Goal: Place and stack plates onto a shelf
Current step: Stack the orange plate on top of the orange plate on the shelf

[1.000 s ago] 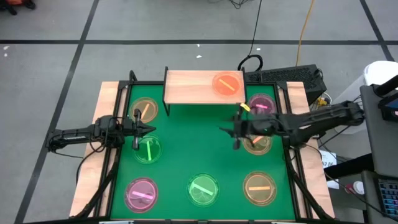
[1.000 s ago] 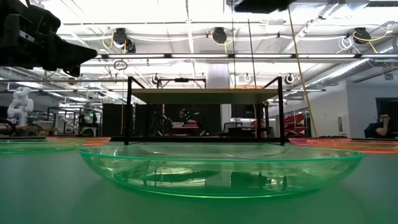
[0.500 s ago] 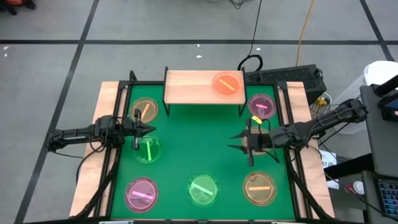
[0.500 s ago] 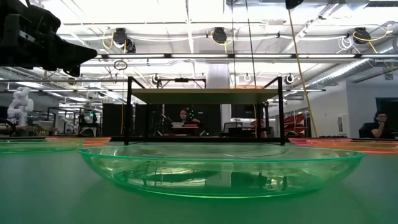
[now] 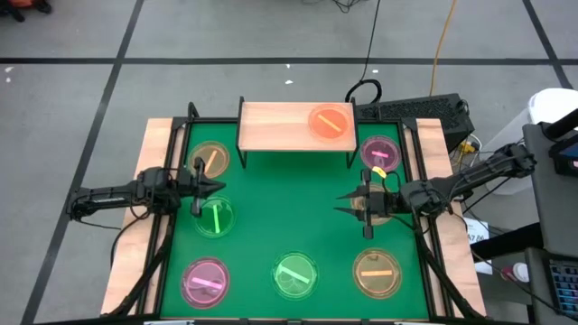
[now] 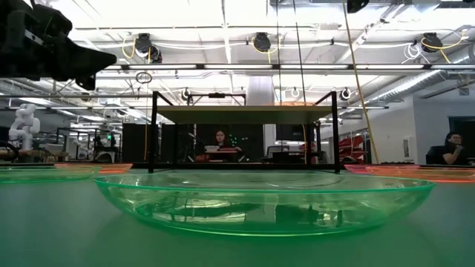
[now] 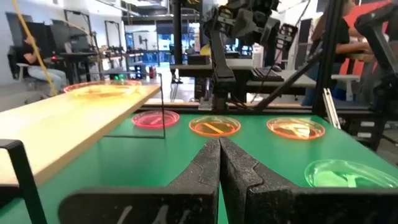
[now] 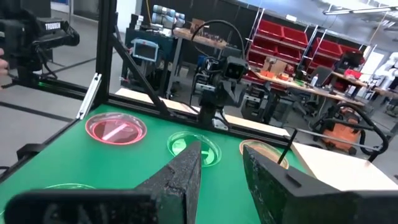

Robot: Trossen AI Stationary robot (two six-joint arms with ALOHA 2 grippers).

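the right gripper (image 5: pixel 365 207), fingers apart and empty, hovers over an amber plate (image 5: pixel 383 209) just below the shelf (image 5: pixel 280 126), which holds one orange plate (image 5: pixel 330 121). descending off-centre could skid the slick dish away. the left gripper (image 5: pixel 198 188) waits, fingers pressed together.

Bright even overhead light; ceiling lamps (image 6: pixel 261 41) glare.

The high view looks straight down on the whole tabletop (image 5: pixel 271 217). The low view sits at surface level, facing the shelf (image 6: pixel 243 113). Both wrist views look across this tabletop from opposite sides.
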